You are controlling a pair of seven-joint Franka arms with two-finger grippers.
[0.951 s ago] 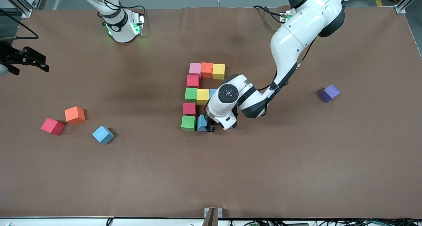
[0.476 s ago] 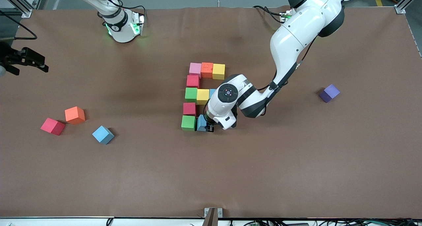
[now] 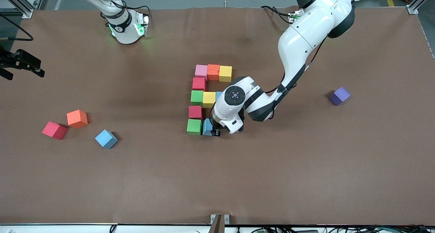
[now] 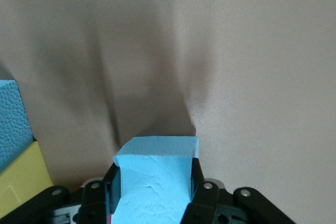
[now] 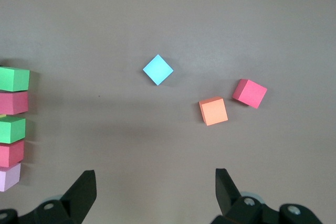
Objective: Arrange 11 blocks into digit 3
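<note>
A brown table [image 3: 306, 165] seen from above carries a nearly finished figure of coloured foam cubes at its centre. The top row, at twelve o'clock of the figure, reads pink cube [image 3: 201, 70], orange cube [image 3: 213, 71], yellow cube [image 3: 225, 73]. Below the pink one sits a red cube [image 3: 198, 83], then a middle row of green cube [image 3: 196, 97], a second yellow cube [image 3: 209, 99] and a blue one mostly hidden under the arm. A second red cube [image 3: 195, 112] links down to the bottom row, which starts with a second green cube [image 3: 194, 126].

The left claw [image 3: 215, 132] is low at the figure's six o'clock edge, clamped on a light blue cube [image 3: 207, 127] that sits touching the bottom green cube. In the left wrist view the black fingers [image 4: 198, 182] press both sides of that cube, which appears to rest on the table. The grip likely keeps it square against its neighbour before release.

One place remains empty at the end of the bottom row. The purple cube [image 3: 339, 96] lies alone, well apart at three o'clock, toward the left arm's end, and seems the piece meant for it.

The right claw [image 3: 20, 64] waits at nine o'clock, over the table's edge, its fingers spread wide and holding nothing. Beneath its camera lie three spare cubes: a loose red cube [image 3: 54, 130], a loose orange cube [image 3: 77, 118] and a loose blue cube [image 3: 106, 139].
</note>
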